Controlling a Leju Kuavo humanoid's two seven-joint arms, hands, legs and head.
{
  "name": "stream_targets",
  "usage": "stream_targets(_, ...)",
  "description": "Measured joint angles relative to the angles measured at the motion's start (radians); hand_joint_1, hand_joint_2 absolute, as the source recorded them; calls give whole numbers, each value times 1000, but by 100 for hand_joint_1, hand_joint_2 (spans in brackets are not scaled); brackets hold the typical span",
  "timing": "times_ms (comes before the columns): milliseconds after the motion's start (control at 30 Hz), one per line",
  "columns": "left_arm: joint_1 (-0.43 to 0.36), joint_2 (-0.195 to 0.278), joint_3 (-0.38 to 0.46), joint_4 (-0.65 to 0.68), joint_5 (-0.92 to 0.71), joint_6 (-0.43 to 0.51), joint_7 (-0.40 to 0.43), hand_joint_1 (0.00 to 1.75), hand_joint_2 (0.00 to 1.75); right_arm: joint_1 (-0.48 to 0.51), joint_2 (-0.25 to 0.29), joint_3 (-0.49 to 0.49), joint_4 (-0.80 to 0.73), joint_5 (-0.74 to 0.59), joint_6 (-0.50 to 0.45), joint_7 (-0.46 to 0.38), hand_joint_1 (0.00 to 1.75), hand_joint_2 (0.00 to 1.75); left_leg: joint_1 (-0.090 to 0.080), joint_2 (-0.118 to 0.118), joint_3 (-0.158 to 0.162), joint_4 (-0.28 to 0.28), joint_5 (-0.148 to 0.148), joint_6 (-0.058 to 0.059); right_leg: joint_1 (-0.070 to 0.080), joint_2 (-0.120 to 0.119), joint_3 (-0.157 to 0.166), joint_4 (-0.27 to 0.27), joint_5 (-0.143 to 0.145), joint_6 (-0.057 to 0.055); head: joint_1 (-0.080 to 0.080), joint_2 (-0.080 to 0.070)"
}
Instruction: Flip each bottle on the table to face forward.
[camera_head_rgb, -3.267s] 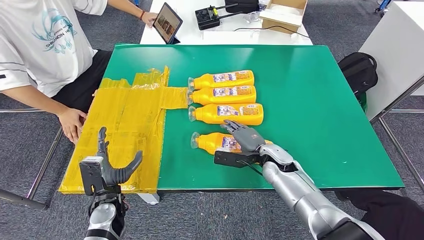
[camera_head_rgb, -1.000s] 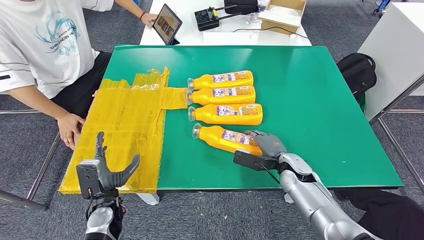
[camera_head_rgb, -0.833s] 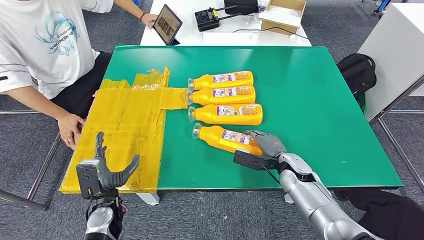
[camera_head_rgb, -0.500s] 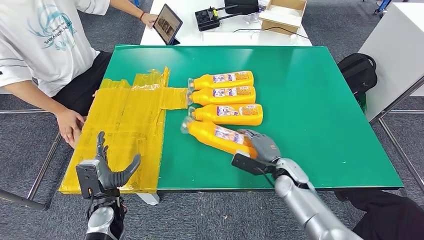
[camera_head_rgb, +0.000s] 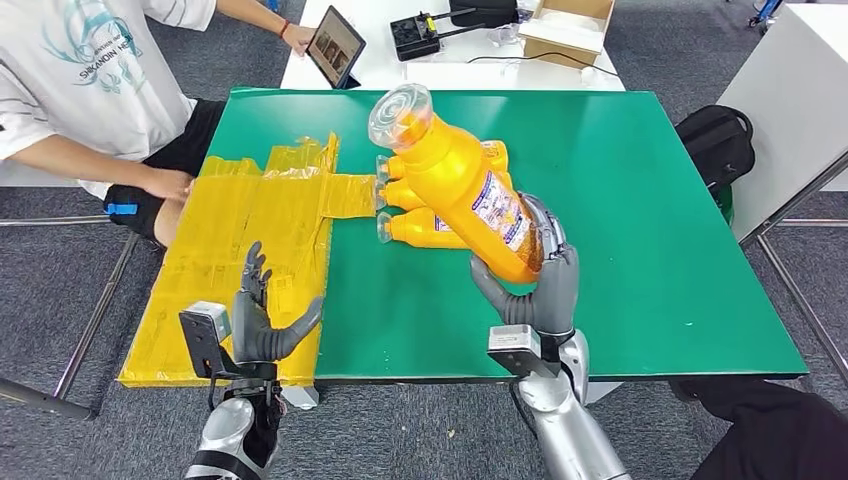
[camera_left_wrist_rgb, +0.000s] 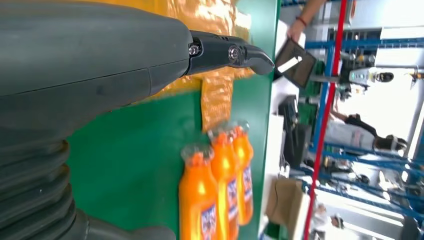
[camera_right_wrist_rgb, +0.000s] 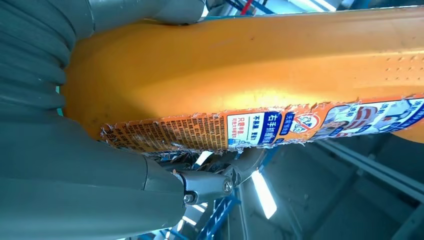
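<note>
- The right hand (camera_head_rgb: 535, 290) is clamped around the base of one bottle (camera_head_rgb: 462, 185), which is now lifted off the table (camera_head_rgb: 640, 200); half a second ago it lay slanted on the green top just in front of the row.
- The bottle tilts up with its clear cap (camera_head_rgb: 400, 103) toward 11 o'clock, its base in the hand near 5 o'clock of the row.
- In the right wrist view its label (camera_right_wrist_rgb: 260, 125) faces sideways, torn at the edge.
- Three bottles (camera_head_rgb: 440, 225) lie side by side at the table's centre, caps toward 9 o'clock, partly hidden behind the raised one.
- The left hand (camera_head_rgb: 262, 320) hovers at 7 o'clock over the yellow sheet (camera_head_rgb: 250, 250), fingers spread, holding nothing; it is a little higher and further right than before.
- A person's hand (camera_head_rgb: 170, 185) has drawn back along the sheet's edge toward 12 o'clock.
- Judgement: the lift marks the start of the turn for the fourth bottle; it likely needs rotating about its long axis and laying back beside the row.
</note>
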Motion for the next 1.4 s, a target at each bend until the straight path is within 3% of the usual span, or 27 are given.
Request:
stream_targets(300,26,3,-62,-72,67,-110,13,0,175,9,18,-6,26,-5,61,4,175,175,0,0,0,0,0,0,1,0,-1,0,0,0,0,0)
stream_targets(433,-3,0,-118,-70,92,-180,18,0,175,59,23,-10,47,0,70,6,175,175,0,-5,-2,0,0,0,1,-4,-1,0,-1,0,0,0)
stream_targets(667,-47,-2,-188,-45,118,-186,10,0,175,107,57,1,88,51,157,20,175,175,1,-1,-2,0,0,0,1,-2,-2,0,0,0,0,0)
stream_targets(1000,-62,-4,-207,5,132,-185,21,0,175,65,140,132,274,147,109,56,175,175,1,-1,-2,0,0,0,1,-2,-2,0,0,0,0,0)
stream_targets(1400,-65,-9,-206,46,137,-198,31,0,175,33,156,196,367,166,101,76,175,175,1,-1,-2,0,0,0,1,-2,-2,0,0,0,0,0)
